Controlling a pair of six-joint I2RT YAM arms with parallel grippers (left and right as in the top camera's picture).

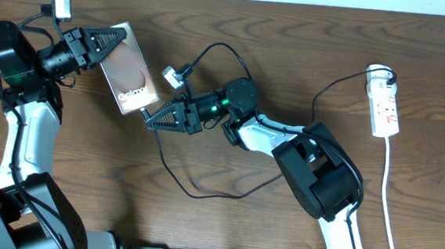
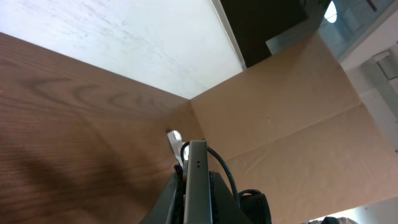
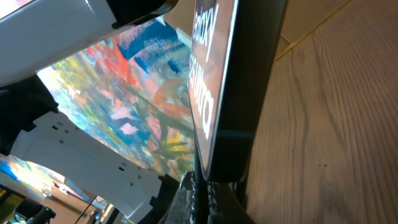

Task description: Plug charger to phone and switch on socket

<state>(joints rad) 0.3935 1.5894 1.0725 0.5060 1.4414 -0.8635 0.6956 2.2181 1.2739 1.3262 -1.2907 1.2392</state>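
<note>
The phone [image 1: 129, 72], brownish face with white "Galaxy" lettering, is held off the table at the far left. My left gripper [image 1: 110, 44] is shut on its upper end; the left wrist view shows the phone edge-on [image 2: 196, 177] between the fingers [image 2: 198, 202]. My right gripper [image 1: 150, 119] is at the phone's lower end, shut on the charger plug, whose tip shows just beyond the fingers. The black charger cable [image 1: 194, 192] loops across the table to the socket [image 1: 385, 104] at the far right. The right wrist view shows the phone's end [image 3: 217, 81] directly above the closed fingers [image 3: 202, 190].
The socket's white cord [image 1: 387, 199] runs down the right side towards the front edge. A black wrist-camera lead [image 1: 231, 50] arcs above the right arm. Brown cardboard [image 2: 292, 124] stands beyond the table.
</note>
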